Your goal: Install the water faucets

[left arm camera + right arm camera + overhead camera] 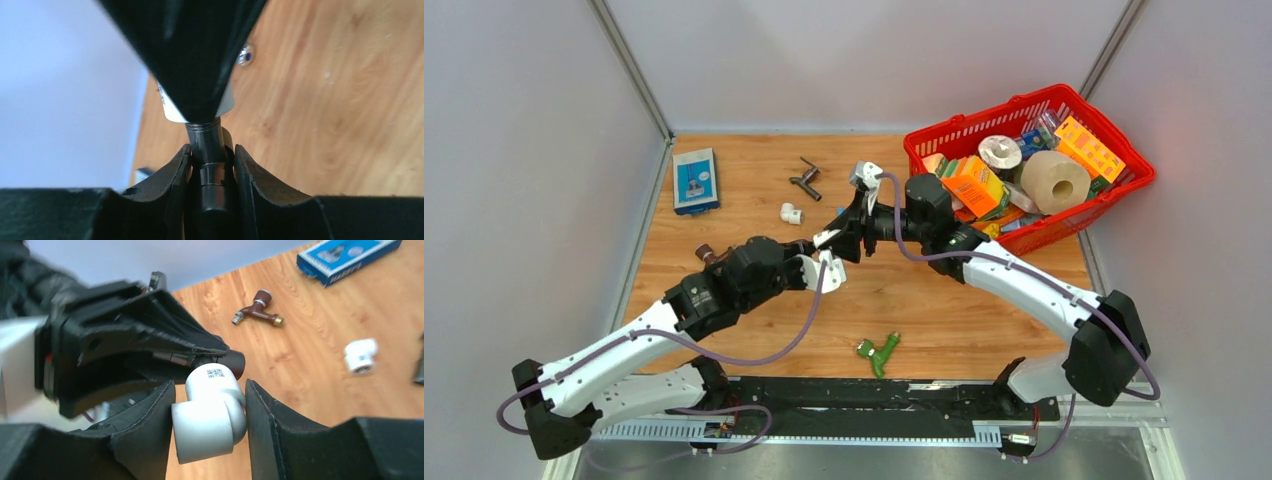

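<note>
My left gripper [822,255] is shut on a dark round faucet stem [206,147]; only its threaded tip shows beyond the fingers. My right gripper [842,232] is shut on a white plastic elbow fitting [210,415]. The two grippers meet nose to nose above the table's middle, and the stem's tip [234,363] sits at the elbow's mouth. The long dark-grey faucet with a side lever [805,178] lies at the back. The green faucet [877,352] lies near the front edge. A brown faucet [257,313] lies left of my left wrist.
A second white elbow [791,213] lies just behind the grippers. A blue box [695,180] lies at the back left. A red basket [1124,185] full of boxes and rolls stands at the back right, close to my right arm.
</note>
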{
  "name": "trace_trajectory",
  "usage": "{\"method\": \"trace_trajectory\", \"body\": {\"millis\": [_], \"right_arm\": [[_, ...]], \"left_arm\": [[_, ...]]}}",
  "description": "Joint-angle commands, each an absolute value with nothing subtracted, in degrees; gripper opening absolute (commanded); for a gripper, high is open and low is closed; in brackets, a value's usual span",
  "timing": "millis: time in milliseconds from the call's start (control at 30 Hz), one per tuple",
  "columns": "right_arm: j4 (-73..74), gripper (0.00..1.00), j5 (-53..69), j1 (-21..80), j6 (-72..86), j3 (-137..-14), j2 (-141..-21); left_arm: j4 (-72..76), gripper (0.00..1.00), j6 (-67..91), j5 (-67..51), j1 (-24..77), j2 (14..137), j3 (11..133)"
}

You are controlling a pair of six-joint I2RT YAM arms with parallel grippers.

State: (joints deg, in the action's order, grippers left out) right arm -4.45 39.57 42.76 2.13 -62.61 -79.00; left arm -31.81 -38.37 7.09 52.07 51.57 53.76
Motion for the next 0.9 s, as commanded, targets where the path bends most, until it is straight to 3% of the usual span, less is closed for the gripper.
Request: {"method": "trace_trajectory", "body": {"millis": [0, 100, 333, 500, 633, 767, 867], "right_arm": [[-20.98, 0.00, 33.92, 41.57, 35.55, -58.54, -84.54], [-28.98, 0.00, 35.24, 41.48, 45.67, -56.08, -88.84], [-35.95, 0.00, 35.16, 41.05, 52.47, -54.23, -91.50], [-36.30, 0.30, 35.15, 39.03, 47.21, -55.02, -87.90], [-30.87, 0.60, 36.56, 37.09, 33.27, -57.39, -82.37], [-21.02, 0.75, 34.11, 36.56, 13.94, -59.41, -75.34], [-19.95, 0.80, 33.92, 36.56, 3.64, -56.96, -70.68]], "left_arm": [[-6.43, 0.00, -53.66, 29.74, 63.00, 48.60, 49.58], [2.77, 0.00, -65.61, 41.10, 69.68, 50.45, 44.41], [7.21, 0.00, -70.40, 43.59, 71.46, 50.10, 40.52], [2.65, 0.00, -66.38, 42.72, 71.19, 48.78, 40.95], [-8.95, 0.00, -55.94, 35.45, 66.99, 46.06, 44.46], [-17.83, 0.00, -46.87, 23.51, 59.16, 43.42, 48.33], [-24.85, 0.00, -41.50, 12.96, 52.06, 43.94, 52.72]]}}
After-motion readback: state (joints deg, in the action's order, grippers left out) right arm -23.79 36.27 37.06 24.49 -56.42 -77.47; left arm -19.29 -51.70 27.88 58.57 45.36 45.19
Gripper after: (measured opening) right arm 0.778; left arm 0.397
